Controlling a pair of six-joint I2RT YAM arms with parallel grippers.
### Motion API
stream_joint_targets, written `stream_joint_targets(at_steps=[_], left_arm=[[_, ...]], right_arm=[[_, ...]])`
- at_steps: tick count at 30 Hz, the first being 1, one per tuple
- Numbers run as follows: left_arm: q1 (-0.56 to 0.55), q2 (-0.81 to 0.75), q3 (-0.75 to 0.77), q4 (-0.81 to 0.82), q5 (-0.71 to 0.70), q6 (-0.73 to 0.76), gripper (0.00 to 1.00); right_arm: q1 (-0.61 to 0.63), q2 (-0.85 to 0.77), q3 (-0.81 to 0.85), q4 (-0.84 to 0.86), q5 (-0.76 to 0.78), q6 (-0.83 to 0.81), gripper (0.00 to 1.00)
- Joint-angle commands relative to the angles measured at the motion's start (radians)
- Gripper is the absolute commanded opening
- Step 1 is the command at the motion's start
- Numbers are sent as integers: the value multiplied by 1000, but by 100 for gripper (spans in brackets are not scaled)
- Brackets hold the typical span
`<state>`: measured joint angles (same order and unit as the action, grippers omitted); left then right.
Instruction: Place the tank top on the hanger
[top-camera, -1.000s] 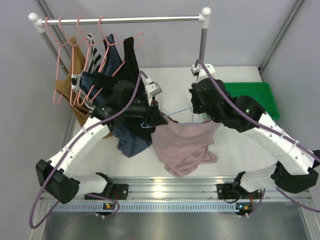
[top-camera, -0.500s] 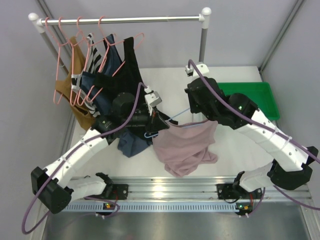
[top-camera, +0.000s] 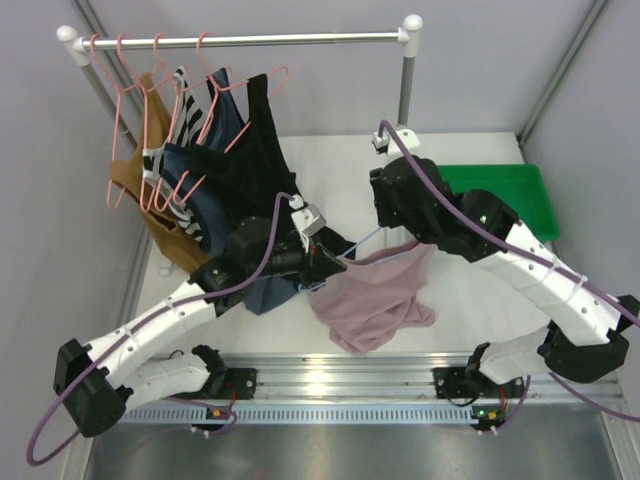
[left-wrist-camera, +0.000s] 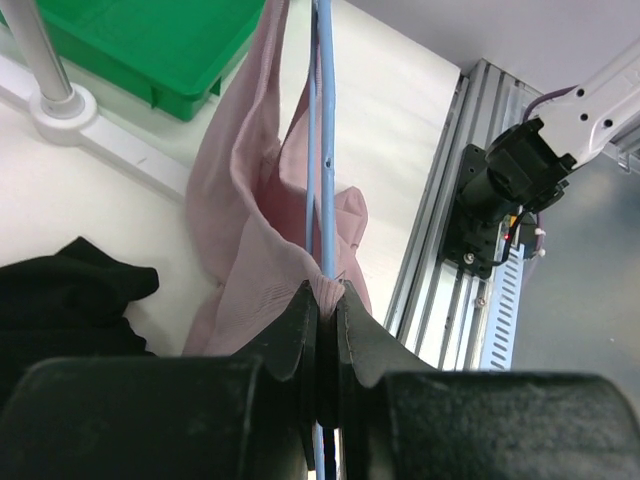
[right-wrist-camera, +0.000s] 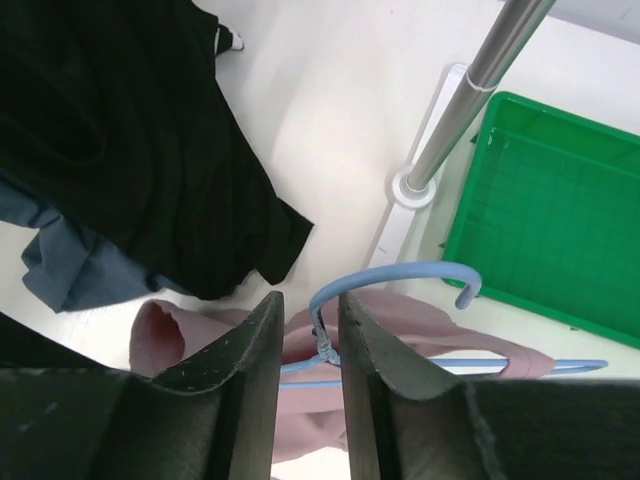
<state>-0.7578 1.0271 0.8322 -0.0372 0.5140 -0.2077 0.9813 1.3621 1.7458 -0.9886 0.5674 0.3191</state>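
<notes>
The hanger (left-wrist-camera: 325, 150) is held above mid-desk, its long axis running from left edge to right edge between both arms. The tank top (top-camera: 370, 305) drapes from it toward the near edge. The left gripper (left-wrist-camera: 325, 295) is clenched on fabric and wire together, while the right gripper (right-wrist-camera: 308, 300) straddles the hook's neck, and I cannot tell whether it grips

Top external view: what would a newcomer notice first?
The mauve tank top droops mid-table from the light-blue hanger, between both arms. The left gripper pinches fabric and wire together; the hanger's neck sits between the fingers of the right gripper. Dark tops crowd the rack far left.
</notes>
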Motion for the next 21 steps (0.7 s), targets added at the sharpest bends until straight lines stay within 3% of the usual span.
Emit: stream_joint_targets(at_steps=[1,7,8,15,21], left_arm=[[-20,-32,-27,141,-55,-24,0],[-23,-62,-68,201,-95,-62,0],[-23,-64,-71,203,-110,-73,0],[-23,-102,-114,208,-152,-94,0],[-23,-133,-128,195,-183,-108,0]], right_arm=[[16,-54,-12,64,2,6,29],[16,-77,-45,73,2,8,48],[16,-81,-51,73,0,6,56],[16,-142,-100,80,26,29,85],[16,-221,-117,91,40,38,97]])
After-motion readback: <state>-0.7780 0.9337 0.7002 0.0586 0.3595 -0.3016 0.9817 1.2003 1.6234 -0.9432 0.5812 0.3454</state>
